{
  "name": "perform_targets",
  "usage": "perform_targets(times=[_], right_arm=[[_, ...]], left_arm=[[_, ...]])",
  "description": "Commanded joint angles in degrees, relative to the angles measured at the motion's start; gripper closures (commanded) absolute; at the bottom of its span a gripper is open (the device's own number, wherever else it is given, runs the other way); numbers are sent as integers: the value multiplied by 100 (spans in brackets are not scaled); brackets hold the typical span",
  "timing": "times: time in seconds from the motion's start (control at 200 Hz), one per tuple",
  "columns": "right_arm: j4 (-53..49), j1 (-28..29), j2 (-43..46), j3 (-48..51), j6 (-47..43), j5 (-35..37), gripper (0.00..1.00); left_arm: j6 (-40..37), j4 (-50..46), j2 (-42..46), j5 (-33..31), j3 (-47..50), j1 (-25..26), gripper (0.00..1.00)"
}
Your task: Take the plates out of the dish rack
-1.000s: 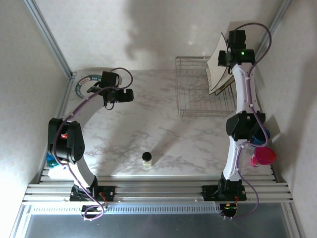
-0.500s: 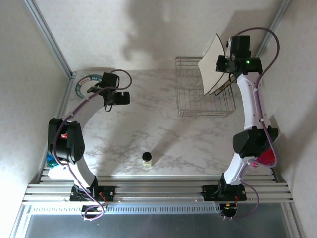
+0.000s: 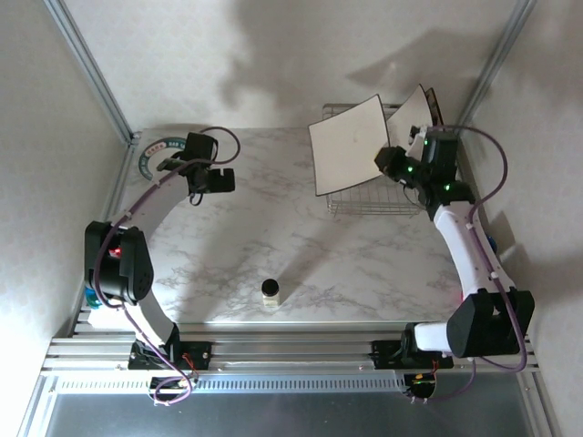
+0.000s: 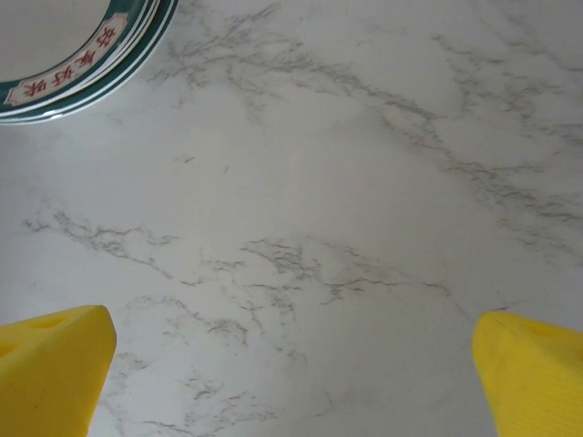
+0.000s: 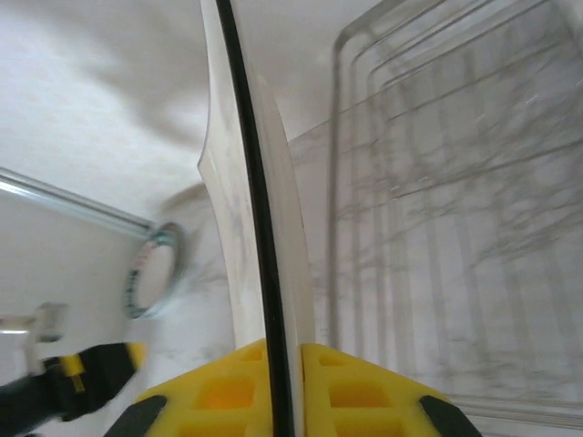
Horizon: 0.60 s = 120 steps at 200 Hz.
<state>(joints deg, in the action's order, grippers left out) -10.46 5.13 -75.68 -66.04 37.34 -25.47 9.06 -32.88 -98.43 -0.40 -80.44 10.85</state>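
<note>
My right gripper [image 3: 387, 162] is shut on the edge of a large square cream plate [image 3: 351, 146], held in the air over the left part of the silver wire dish rack [image 3: 375, 193]. In the right wrist view the plate's dark edge [image 5: 264, 228] runs up from between the yellow fingers [image 5: 228, 391], with the rack [image 5: 455, 182] to its right. A second square plate [image 3: 415, 109] leans at the rack's back right. Round teal-rimmed plates [image 3: 157, 157] lie stacked at the table's back left. My left gripper [image 3: 217, 178] hangs open just right of them, over bare marble [image 4: 291, 273]; the stack's rim [image 4: 91, 64] shows top left.
A small dark-capped jar [image 3: 271, 290] stands near the table's front middle. A blue cup [image 3: 93, 294] sits by the left arm's base. White walls and metal frame posts [image 3: 91, 68] close in the back and sides. The left gripper [image 5: 82, 378] shows far off, left of the held plate.
The right arm has swung the square plate out of the rack's right side, leftward and toward the table middle, turning its face up to the camera. The left gripper barely moved.
</note>
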Motion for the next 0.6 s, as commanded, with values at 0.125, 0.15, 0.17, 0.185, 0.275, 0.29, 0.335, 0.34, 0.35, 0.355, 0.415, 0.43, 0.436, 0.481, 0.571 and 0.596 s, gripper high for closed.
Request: perform_targets(times=[0.125, 0.15, 0.17, 0.185, 0.275, 0.29, 0.335, 0.34, 0.35, 0.355, 0.415, 0.43, 0.436, 0.481, 0.571, 0.596], right_arm=[[4976, 22, 263, 1666, 2179, -1444, 100], [5295, 45, 212, 1842, 2316, -1468, 100], [5508, 58, 169, 1947, 2415, -1477, 100], [5674, 72, 128, 2030, 2479, -1498, 100], [6655, 161, -137, 2417, 2834, -1600, 100], [6812, 179, -184, 2463, 2896, -1622, 100], [7192, 233, -358, 2562, 3027, -1658, 100], [7243, 243, -368, 2579, 3039, -1660, 100], [7311, 261, -408, 2603, 3066, -1662, 100], [7338, 265, -428, 2617, 3076, -1662, 100], [7695, 350, -624, 2702, 3163, -1685, 100], [7739, 370, -666, 2716, 3169, -1686, 100], [7750, 381, -680, 2726, 3167, -1679, 100], [7834, 449, -788, 2769, 3144, -1654, 100], [7920, 544, -977, 2786, 3075, -1616, 100], [7924, 565, -1022, 2772, 3061, -1613, 100]], left_arm=[[148, 353, 362, 854, 151, 198, 0], [149, 363, 369, 866, 164, 202, 0], [153, 369, 371, 878, 178, 200, 0], [157, 375, 369, 877, 178, 203, 1], [158, 365, 375, 957, 189, 207, 0], [158, 379, 379, 978, 187, 207, 1], [166, 430, 394, 1121, 204, 209, 0], [166, 440, 399, 1148, 205, 208, 0], [173, 460, 400, 1192, 211, 207, 0], [174, 472, 402, 1227, 217, 207, 0], [205, 673, 429, 1673, 285, 209, 0], [214, 730, 427, 1802, 310, 209, 0], [216, 752, 428, 1862, 319, 208, 0], [251, 881, 419, 2284, 362, 205, 0], [351, 1229, 401, 3113, 491, 203, 0], [395, 1332, 409, 3281, 528, 199, 1]])
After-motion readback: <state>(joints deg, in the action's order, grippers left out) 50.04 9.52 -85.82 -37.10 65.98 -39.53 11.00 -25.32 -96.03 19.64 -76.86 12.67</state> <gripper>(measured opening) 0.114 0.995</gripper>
